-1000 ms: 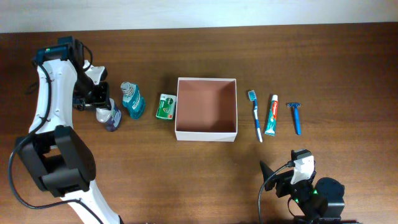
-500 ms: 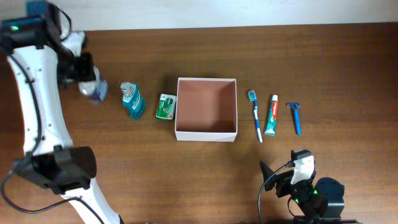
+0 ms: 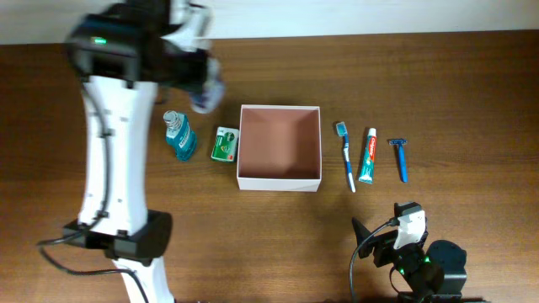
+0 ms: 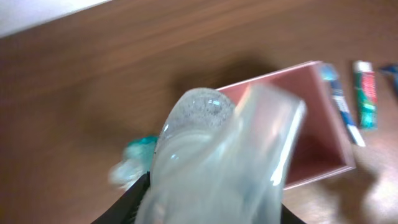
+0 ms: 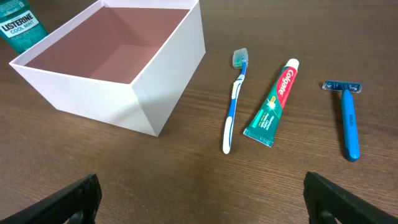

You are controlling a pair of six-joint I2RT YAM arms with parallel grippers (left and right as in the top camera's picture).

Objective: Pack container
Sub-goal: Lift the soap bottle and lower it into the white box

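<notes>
While left end effector (image 3: 197, 82) grips clear bottle (image 4: 217, 162), container (image 3: 279, 180) floor bare.

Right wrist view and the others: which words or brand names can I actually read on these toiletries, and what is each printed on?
"LISTERINE COOL MINT": on the teal mouthwash bottle, right wrist view.
"Colgate": on the toothpaste tube, same view.
Green packet, overhead: print too small to read.
Clear bottle, left wrist view: blurred, nothing readable.
Toothbrush, razor, container: no legible text.
</notes>
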